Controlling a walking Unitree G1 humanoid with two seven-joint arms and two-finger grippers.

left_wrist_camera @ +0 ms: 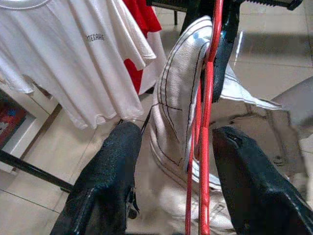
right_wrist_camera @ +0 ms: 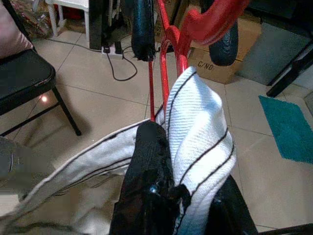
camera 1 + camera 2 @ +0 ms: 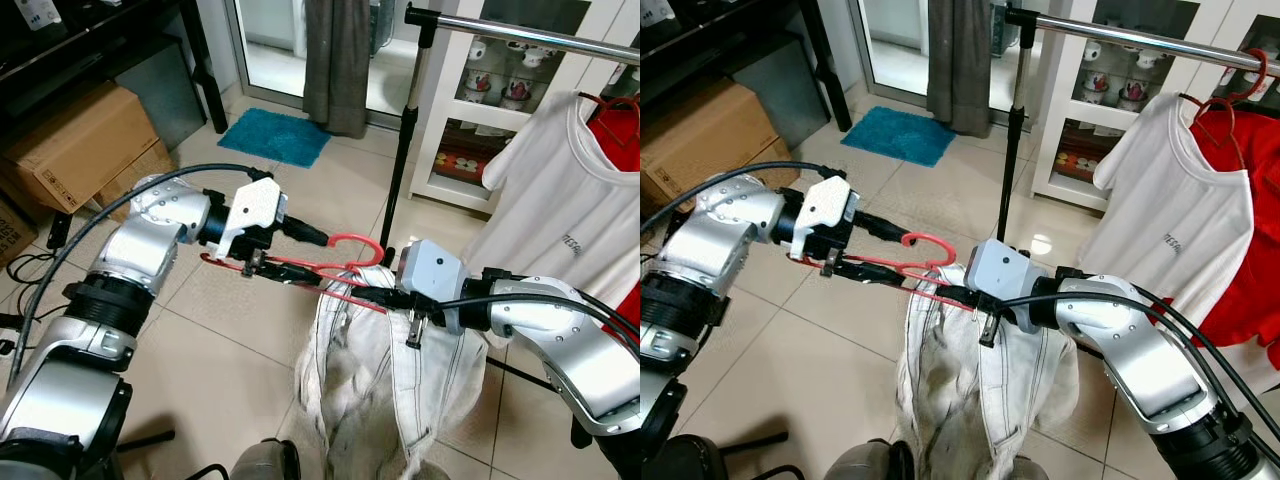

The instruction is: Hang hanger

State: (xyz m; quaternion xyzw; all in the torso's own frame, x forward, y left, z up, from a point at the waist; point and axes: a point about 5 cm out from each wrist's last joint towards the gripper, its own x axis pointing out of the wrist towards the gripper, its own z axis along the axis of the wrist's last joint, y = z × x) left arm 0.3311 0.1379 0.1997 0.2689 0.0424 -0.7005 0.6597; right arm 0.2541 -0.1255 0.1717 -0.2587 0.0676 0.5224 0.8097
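A red hanger (image 3: 300,266) with an off-white garment (image 3: 385,390) draped over it is held low in front of me, its hook (image 3: 357,244) pointing up. My right gripper (image 3: 372,295) is shut on the hanger's bar and the cloth folded over it (image 2: 195,122). At the hanger's other end, my left gripper (image 3: 308,256) is open, its fingers (image 1: 107,181) on either side of the red bar (image 1: 205,147) with a gap. The metal clothes rail (image 3: 520,30) runs above at the right. It carries a white T-shirt (image 3: 560,200) and a red garment (image 3: 615,130) on a red hanger.
The rack's black upright pole (image 3: 400,170) stands just beyond the hanger. Behind the rail is a white cabinet (image 3: 500,90) with cups. Cardboard boxes (image 3: 80,140) sit at the left, with a teal mat (image 3: 275,135) and a grey curtain (image 3: 335,60) further back. A black chair (image 2: 24,73) stands nearby.
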